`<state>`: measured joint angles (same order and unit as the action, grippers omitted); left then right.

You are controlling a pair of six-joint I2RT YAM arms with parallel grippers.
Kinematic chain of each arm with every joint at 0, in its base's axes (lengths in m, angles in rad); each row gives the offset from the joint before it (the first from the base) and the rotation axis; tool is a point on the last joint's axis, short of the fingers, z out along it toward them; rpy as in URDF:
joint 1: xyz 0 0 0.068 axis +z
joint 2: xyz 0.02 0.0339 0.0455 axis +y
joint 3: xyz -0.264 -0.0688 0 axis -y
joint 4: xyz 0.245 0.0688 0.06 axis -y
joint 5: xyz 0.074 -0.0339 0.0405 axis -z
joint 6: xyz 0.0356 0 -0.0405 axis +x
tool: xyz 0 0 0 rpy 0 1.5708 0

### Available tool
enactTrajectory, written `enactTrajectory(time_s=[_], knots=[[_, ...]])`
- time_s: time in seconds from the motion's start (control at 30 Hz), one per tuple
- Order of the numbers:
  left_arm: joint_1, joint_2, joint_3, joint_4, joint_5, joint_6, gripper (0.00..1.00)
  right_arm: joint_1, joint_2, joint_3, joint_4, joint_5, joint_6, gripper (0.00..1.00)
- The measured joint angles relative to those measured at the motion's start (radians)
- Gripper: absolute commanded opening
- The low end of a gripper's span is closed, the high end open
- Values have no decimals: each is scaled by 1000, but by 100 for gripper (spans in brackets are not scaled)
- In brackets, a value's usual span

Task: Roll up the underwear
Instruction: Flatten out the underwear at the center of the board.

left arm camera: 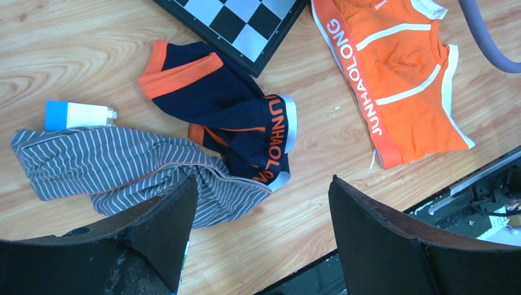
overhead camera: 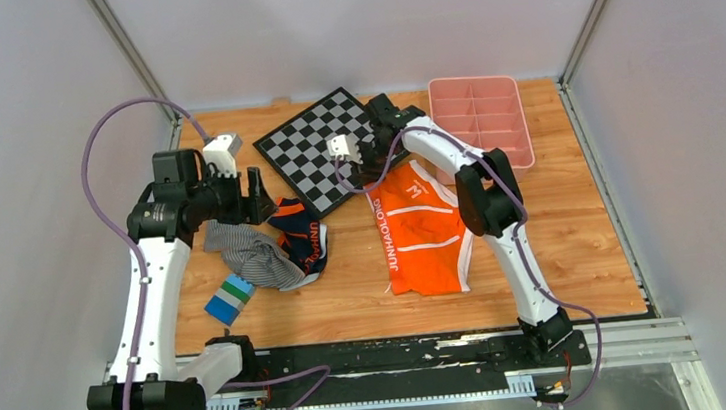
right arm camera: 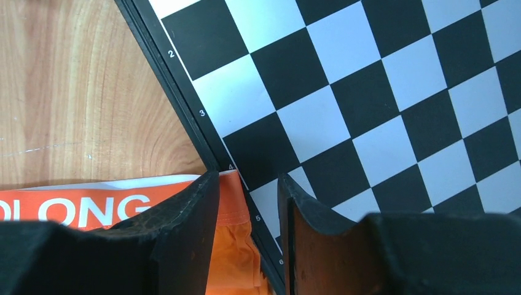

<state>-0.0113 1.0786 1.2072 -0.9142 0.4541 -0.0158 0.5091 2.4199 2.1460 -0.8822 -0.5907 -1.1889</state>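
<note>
The underwear (overhead camera: 424,229) is lying flat at centre-right of the top view. The right gripper (right arm camera: 247,184) is straddling its waistband corner beside the chessboard (right arm camera: 368,92), jaws narrowly parted. The left gripper (left arm camera: 263,184) is hovering over the striped garment (left arm camera: 117,166), jaws spread wide.

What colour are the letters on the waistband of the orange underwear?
White, on the orange underwear; this shows best in the left wrist view.

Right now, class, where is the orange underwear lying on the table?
In the top view the orange underwear lies flat right of centre, its far corner at the near edge of the chessboard, with the navy pair to its left.
</note>
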Motion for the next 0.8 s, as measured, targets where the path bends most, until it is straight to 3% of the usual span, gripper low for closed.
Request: enactTrajectory(time_s=[0.5, 0.8], knots=[[0, 5, -36, 58, 34, -27, 85, -6, 2, 2, -72, 15, -48, 42], [0, 8, -51, 83, 35, -31, 85, -6, 2, 2, -71, 18, -54, 24]])
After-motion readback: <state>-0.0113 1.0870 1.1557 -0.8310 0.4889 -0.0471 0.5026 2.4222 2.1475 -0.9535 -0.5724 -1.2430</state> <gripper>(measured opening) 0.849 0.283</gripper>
